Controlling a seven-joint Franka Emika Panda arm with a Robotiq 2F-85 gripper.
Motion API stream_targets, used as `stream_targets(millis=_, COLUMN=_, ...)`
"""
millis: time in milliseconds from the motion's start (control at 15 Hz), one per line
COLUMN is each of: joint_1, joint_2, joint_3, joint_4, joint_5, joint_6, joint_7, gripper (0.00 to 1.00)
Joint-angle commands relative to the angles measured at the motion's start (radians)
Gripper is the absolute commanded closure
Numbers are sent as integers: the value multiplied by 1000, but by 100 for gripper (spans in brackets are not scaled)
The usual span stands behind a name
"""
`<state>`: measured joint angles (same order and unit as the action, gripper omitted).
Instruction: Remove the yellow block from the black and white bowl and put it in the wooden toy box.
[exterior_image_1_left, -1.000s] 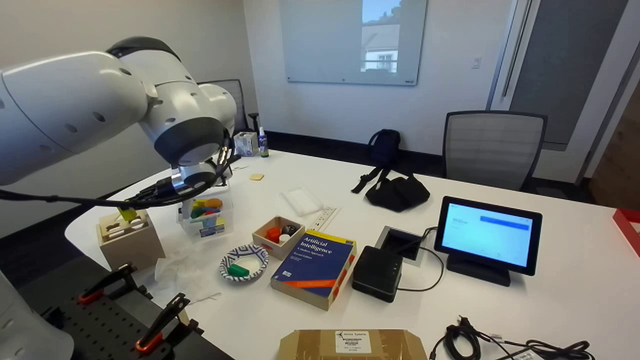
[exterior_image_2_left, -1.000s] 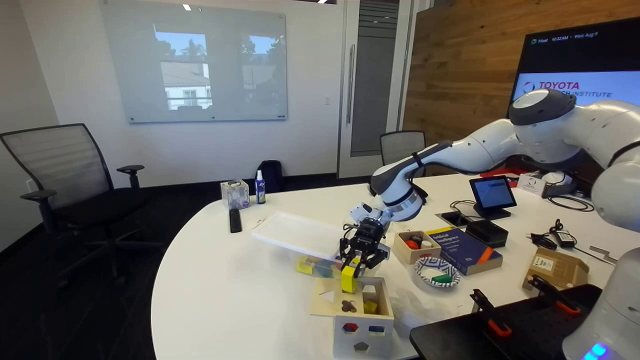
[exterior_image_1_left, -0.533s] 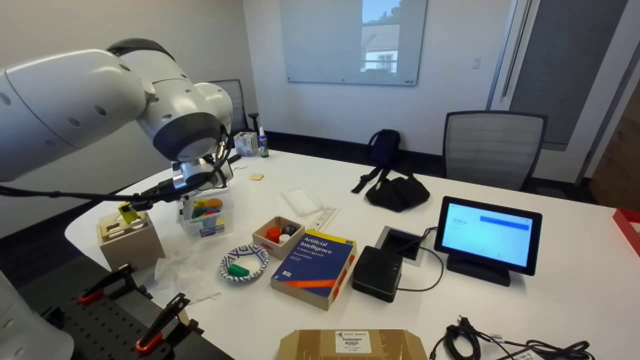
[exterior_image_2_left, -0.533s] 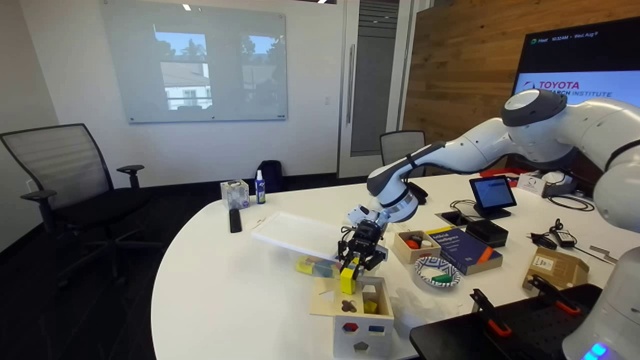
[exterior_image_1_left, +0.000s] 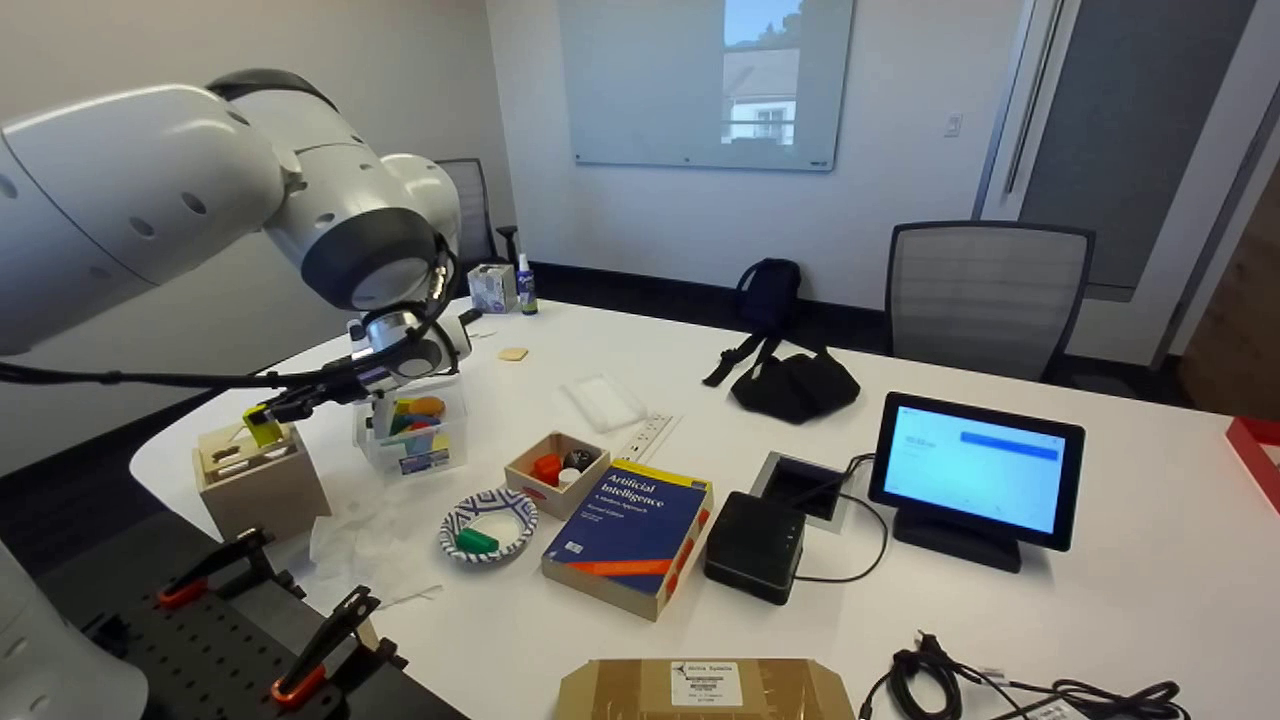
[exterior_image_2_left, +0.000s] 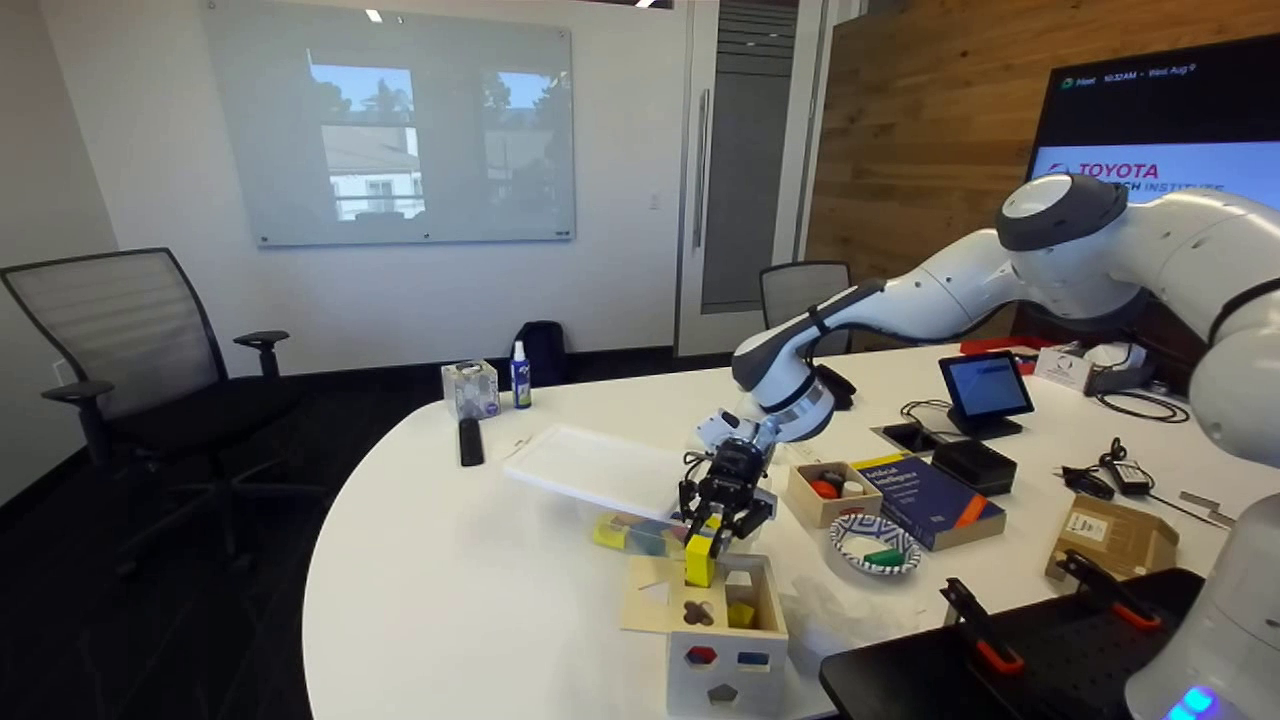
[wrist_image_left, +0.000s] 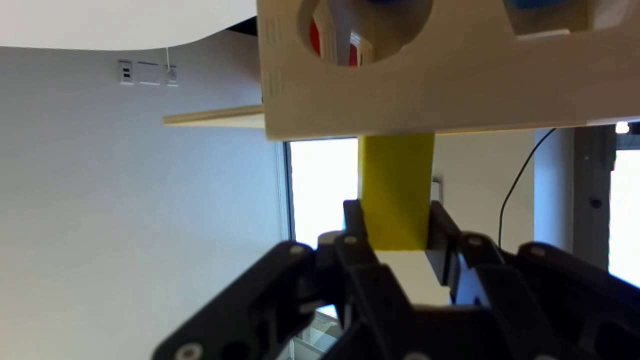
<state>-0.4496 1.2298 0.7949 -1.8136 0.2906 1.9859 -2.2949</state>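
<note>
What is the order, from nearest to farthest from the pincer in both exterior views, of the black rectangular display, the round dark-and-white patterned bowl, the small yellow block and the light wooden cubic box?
1. Yellow block: held in the pincer.
2. Wooden box: below the block.
3. Patterned bowl: on the table, green piece inside.
4. Black display: on the table, past the bowl.

The hand (wrist_image_left: 395, 215) shifted slightly; the yellow block (wrist_image_left: 397, 185) moved along between its fingers (wrist_image_left: 356, 222), and the white forearm (exterior_image_2_left: 940, 288) above the hand shifted a little too.
</note>
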Motion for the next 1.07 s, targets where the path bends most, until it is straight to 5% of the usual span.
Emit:
stream_targets(millis=0, joint_1=57, joint_2=-58, joint_3=-50, joint_4=19, joint_5=47, joint_6=-52, joint_7=-50, gripper=92)
stream_targets(millis=933, joint_1=187, joint_2=-66, joint_3=-123, joint_4=125, joint_5=67, joint_6=-155, joint_7=-111, gripper=92)
stream_targets(millis=1000, joint_1=190, joint_2=-66, joint_3=-127, joint_4=128, joint_5=74, joint_6=-159, joint_7=-116, gripper=46)
